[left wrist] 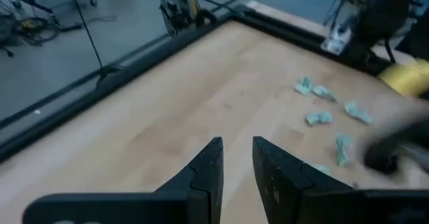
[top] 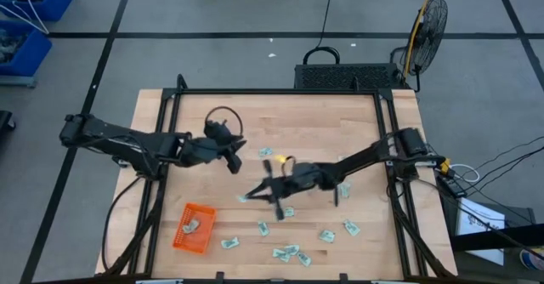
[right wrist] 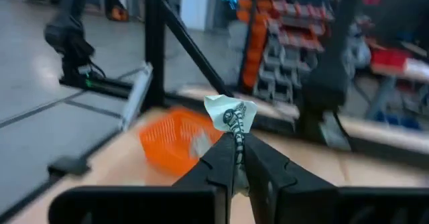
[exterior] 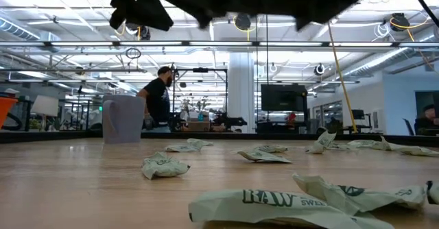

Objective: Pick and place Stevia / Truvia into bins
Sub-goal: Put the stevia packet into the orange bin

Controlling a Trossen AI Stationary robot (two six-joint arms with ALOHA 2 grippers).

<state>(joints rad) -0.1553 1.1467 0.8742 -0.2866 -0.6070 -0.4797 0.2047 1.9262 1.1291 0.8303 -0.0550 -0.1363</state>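
Right gripper [right wrist: 236,158] pinches one sachet [right wrist: 230,114] above the table, orange basket [right wrist: 175,140] ahead of it.

Nearest sachet in my low view [exterior: 274,205] reads "RAW" and "SWE", the rest cut off; others lie scattered on the wooden table [top: 314,122]. One packet already sits in the basket. My left gripper [left wrist: 236,167] hovers empty, fingers slightly parted. The held sachet's print is too blurred to read.

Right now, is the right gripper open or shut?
Shut: the right gripper pinches a sachet between its fingertips, above the table.
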